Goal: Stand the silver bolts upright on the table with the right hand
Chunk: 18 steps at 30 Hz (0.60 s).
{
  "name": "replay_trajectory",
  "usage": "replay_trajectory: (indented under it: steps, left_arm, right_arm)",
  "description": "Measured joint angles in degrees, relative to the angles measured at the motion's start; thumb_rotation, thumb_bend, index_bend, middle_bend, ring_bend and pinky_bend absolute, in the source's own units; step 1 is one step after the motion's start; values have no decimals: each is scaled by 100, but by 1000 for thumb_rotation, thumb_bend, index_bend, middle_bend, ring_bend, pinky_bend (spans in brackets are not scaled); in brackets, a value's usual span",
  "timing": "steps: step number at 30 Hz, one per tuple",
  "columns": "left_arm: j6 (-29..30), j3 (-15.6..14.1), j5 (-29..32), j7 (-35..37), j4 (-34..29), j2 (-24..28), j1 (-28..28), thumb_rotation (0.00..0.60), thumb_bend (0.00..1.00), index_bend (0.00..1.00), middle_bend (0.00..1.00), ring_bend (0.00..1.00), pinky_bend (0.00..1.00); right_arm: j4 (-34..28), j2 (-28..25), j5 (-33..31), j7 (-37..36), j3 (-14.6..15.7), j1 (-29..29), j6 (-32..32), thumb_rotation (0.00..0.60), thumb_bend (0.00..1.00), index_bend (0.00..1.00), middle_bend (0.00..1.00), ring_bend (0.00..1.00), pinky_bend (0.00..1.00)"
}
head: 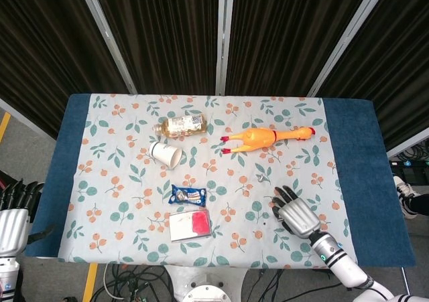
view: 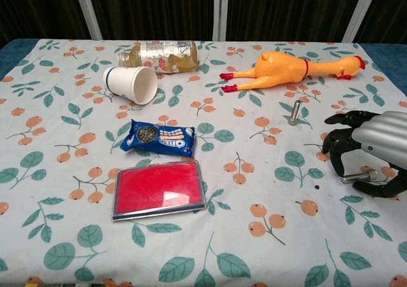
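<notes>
Dark curtains behind, floral cloth over blue table. Two silver bolts: one bolt standing upright on its head right of centre, short, threaded shank up; one bolt lying flat near the right edge, hex head to the right, shank pointing left. Further back, rubber chicken on its side, just behind the upright bolt; plastic bottle lying at the far middle; white paper cup tipped over beside it; blue biscuit packet and red tin toward the near left, well apart from both bolts. Nothing between the bolts and the right hand. Right hand low over the lying bolt, black fingers curled down and arched across the shank, thumb below near the bolt's head; cannot tell whether fingertips actually pinch the bolt or merely cage it. Upright bolt apart from that hand, up and to the left. Left hand off the table's left edge in the head view, fingers extended and apart, holding nothing.
</notes>
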<state>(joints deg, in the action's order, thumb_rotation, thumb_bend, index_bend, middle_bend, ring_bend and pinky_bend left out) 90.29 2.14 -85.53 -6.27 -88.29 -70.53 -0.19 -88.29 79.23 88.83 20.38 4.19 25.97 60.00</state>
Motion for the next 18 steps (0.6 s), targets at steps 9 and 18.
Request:
replay_trajectory:
  steps: [9,18]
  left_arm:
    - [-11,-4,-28,27,39,-8,-9,600,0,136,117,0,0]
    - [-32,3,-32,12,30,-4,-24,600,0,135,117,0,0]
  right_arm:
    - [-60,7,-51,10,-72,-28,92,600,348,579,266,14,68]
    - [-331,-190,-104,-1016,-205,-50,214,600,348,581,268,14,66]
